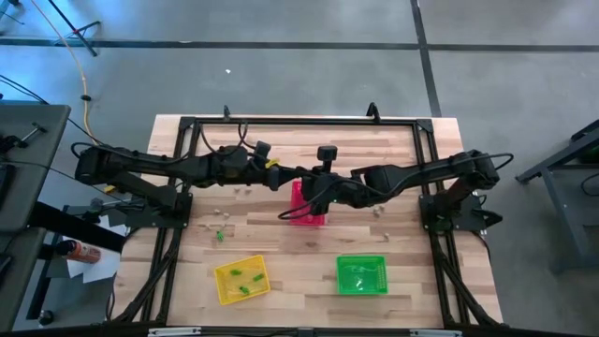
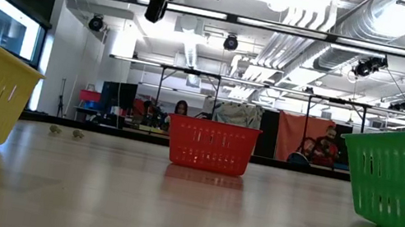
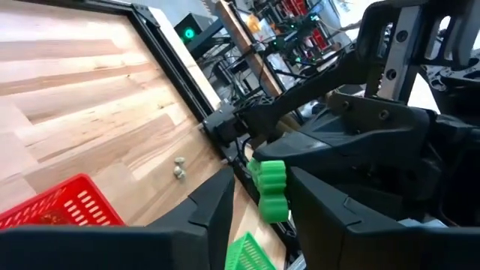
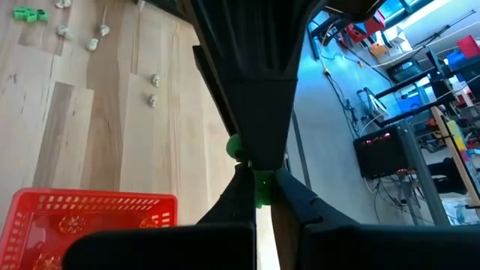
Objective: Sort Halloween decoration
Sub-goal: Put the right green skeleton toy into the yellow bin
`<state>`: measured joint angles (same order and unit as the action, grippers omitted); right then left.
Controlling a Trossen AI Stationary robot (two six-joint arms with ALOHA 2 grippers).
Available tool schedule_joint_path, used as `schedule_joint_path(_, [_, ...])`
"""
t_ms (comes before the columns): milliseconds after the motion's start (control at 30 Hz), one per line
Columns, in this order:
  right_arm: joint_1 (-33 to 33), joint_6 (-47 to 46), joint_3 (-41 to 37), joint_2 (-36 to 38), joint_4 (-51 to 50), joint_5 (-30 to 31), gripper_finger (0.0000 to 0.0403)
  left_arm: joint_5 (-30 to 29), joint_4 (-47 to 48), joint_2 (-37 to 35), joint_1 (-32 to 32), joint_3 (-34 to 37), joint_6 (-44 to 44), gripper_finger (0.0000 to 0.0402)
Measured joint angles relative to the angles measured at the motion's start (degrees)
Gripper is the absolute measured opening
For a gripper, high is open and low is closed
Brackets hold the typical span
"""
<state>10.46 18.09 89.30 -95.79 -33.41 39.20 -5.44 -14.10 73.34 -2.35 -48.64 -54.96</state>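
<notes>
Gripping one lumpy bright-green trinket (image 3: pixel 270 189) – both pincers, left (image 3: pixel 259 196) and right (image 4: pixel 259 189), above red basket (image 1: pixel 307 204).

A robotics lab or workshop is shown. A wooden desk (image 1: pixel 309 271) is bounded by a black metal frame (image 1: pixel 299 122) and set on a grey concrete floor (image 1: pixel 281 56). In the low view, exposed ducts (image 2: pixel 345 13) and strip lights (image 2: pixel 203 13) are seen on an open ceiling, with further frames and benches (image 2: pixel 183 131) behind. Cabled electronics racks (image 4: pixel 390 150) are visible beside the desk.
</notes>
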Motion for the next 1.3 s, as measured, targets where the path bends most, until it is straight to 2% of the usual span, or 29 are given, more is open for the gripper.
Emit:
schedule_joint_path(400, [-0.72,-0.48,0.0,0.0,-0.11,-0.37,0.0005,1.1,0.3,0.0,0.0,0.0,1.26,0.0023])
schedule_joint_path(533, [-0.75,-2.86,0.0,0.04,0.06,-1.34,0.0031,0.86,0.3,-0.02,-0.03,0.02,1.71,0.0007])
schedule_joint_path(733, [-0.72,-2.46,0.0,0.14,-0.82,-2.41,0.0089,1.15,0.74,-0.02,-0.47,0.02,3.45,0.0004])
schedule_joint_path(833, [-0.72,-3.01,0.0,0.81,-2.4,-2.42,0.0121,3.06,2.6,-0.27,-1.4,0.02,4.88,0.0003])
schedule_joint_path(933, [-0.72,-4.21,0.0,2.19,-6.7,-1.06,0.0156,3.74,7.13,-1.44,-2.59,0.1,6.32,0.0003])
schedule_joint_path(1067, [-0.66,-8.3,0.0,5.25,-17.59,3.38,0.0189,3.66,14.24,-4.04,-3.37,0.07,12.15,0.0003])
schedule_joint_path(1200, [-0.83,-19.88,-0.01,9.42,-31.07,5.84,0.0198,3.31,22.74,-7.7,-1.79,0.07,17.81,0.0002])
schedule_joint_path(1300, [-0.83,-29.16,-0.15,12.5,-40.62,7.57,0.0198,0.19,28.36,-9.89,1.39,0.06,18.66,0.0002])
